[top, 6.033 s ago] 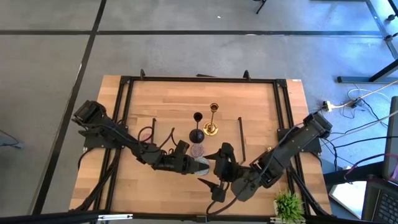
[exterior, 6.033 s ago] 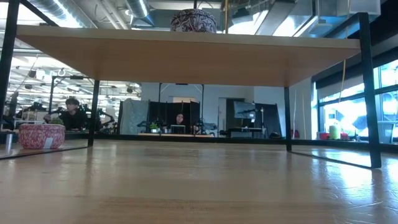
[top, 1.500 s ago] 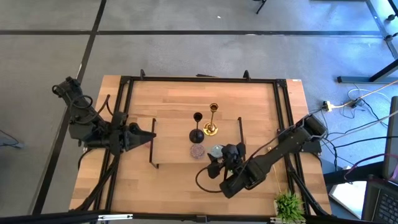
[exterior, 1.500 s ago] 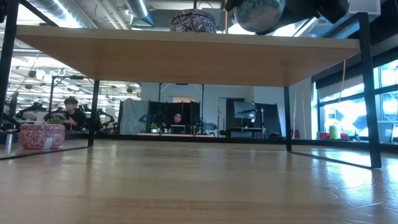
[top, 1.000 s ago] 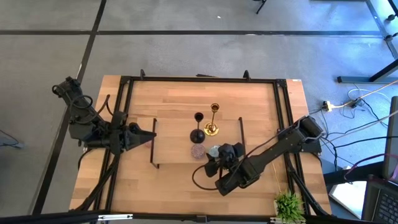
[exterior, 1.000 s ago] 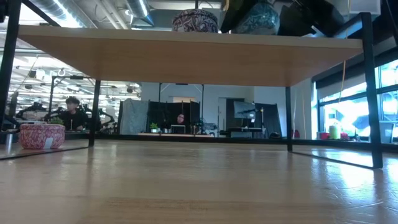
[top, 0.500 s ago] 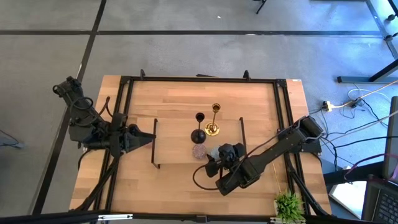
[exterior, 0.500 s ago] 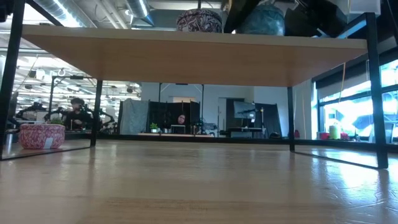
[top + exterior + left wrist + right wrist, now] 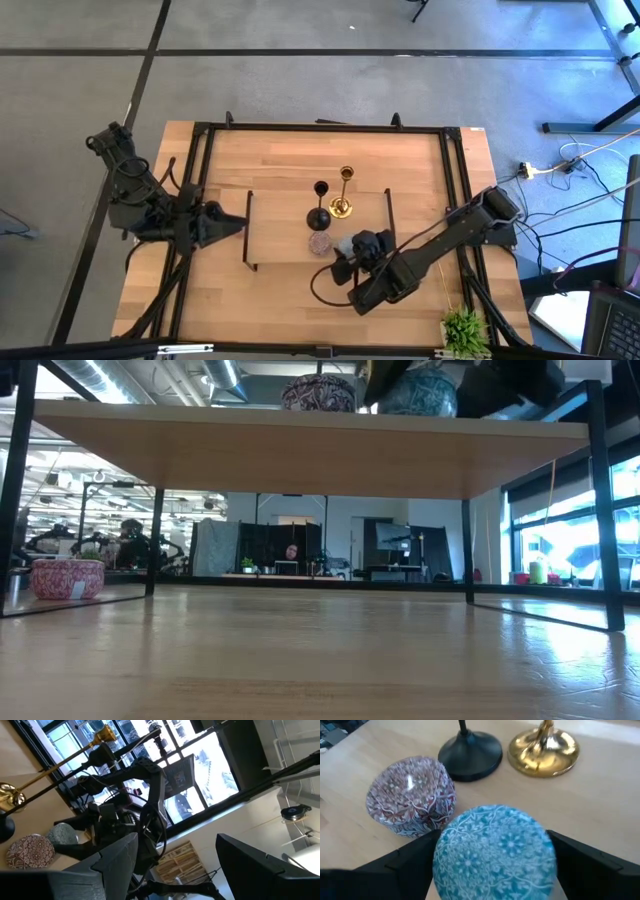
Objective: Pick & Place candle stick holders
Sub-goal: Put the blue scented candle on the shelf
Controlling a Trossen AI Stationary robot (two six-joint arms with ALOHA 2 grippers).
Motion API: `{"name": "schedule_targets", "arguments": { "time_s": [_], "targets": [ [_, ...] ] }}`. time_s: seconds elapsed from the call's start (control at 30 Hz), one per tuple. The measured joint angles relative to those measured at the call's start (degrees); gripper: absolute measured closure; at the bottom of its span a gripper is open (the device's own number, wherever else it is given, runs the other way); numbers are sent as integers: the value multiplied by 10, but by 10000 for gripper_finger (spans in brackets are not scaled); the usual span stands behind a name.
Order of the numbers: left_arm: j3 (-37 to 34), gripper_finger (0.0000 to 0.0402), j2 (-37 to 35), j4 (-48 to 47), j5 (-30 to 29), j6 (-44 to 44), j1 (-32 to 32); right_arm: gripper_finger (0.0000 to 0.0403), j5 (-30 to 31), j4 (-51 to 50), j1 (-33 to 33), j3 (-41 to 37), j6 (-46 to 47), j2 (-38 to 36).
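Note:
A pale blue glittery round holder (image 9: 495,852) stands on the wooden board (image 9: 285,195), with my right gripper (image 9: 346,252) open around it. A mauve round (image 9: 412,795) sits beside it, toward the table's left. Behind them a black stem holder (image 9: 319,205) and a gold one (image 9: 345,192) stand on their round feet. In the low view the pale blue round (image 9: 418,388) and the mauve round (image 9: 318,392) show on top of the board, and a pink round (image 9: 67,577) rests on the table just past the board's left end. My left gripper (image 9: 240,222) is open and empty at the board's left end. My right gripper has the pale blue round between its two open fingers. The fingers come slanting down from the table's near right. The round stands upright on the board, close to the mauve one.
The board has black end rails (image 9: 248,230) and stands on thin black legs (image 9: 597,510) above the table. A small green plant (image 9: 463,328) is at the table's near right corner. Black frame bars (image 9: 320,127) run round the table.
My right gripper has come down, open, around the pale blue round on the board. The board has slid a little toward the table's right edge, along with the holders on it.

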Motion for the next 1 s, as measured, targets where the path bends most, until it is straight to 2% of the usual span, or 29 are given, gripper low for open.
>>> {"name": "schedule_targets", "arguments": {
  "time_s": [0.23,0.57,0.7,0.87,1.0],
  "targets": [
    [0,137,0,0,-2,5,-11,51,38,-67,-1,41,4,0],
    [0,137,0,0,-7,15,-21,51,62,-67,-17,90,-22,0],
    [0,137,0,0,-7,21,-22,64,62,-67,-13,132,-40,0],
    [0,137,0,0,21,32,-23,125,44,-63,6,220,-120,0],
    [0,137,0,0,45,48,-29,218,-46,-23,37,272,-208,0]
  ]
}}
